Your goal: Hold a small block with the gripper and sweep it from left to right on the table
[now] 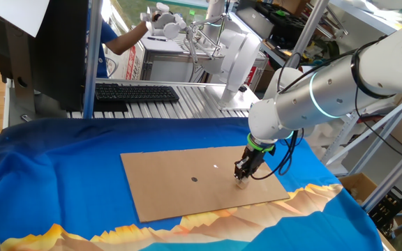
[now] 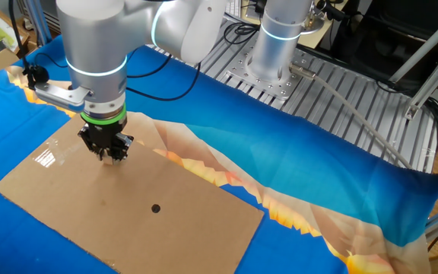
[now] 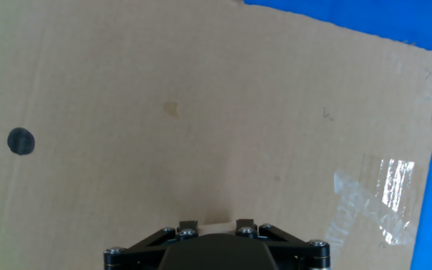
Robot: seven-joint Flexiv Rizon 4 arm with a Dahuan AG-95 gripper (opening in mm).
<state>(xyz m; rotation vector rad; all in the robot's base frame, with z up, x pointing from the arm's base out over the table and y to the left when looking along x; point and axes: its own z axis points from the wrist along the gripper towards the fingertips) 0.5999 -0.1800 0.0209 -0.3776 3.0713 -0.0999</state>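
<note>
The gripper (image 1: 242, 180) points straight down at the right part of the brown cardboard sheet (image 1: 173, 185) on the blue-draped table (image 1: 61, 181). A pale beige small block (image 1: 241, 185) shows at its fingertips, resting on the cardboard. From the hand view a sliver of the small block (image 3: 213, 222) sits between the two black fingers (image 3: 188, 226), which press against its sides. In the other fixed view the gripper (image 2: 113, 157) stands near the sheet's far left edge, and the block shows between its fingertips.
A small dark dot (image 1: 194, 179) marks the cardboard to the left of the gripper. A shiny tape patch (image 3: 381, 195) lies near the sheet's right edge. A black keyboard (image 1: 135, 92) rests on the grey slatted bench behind the table.
</note>
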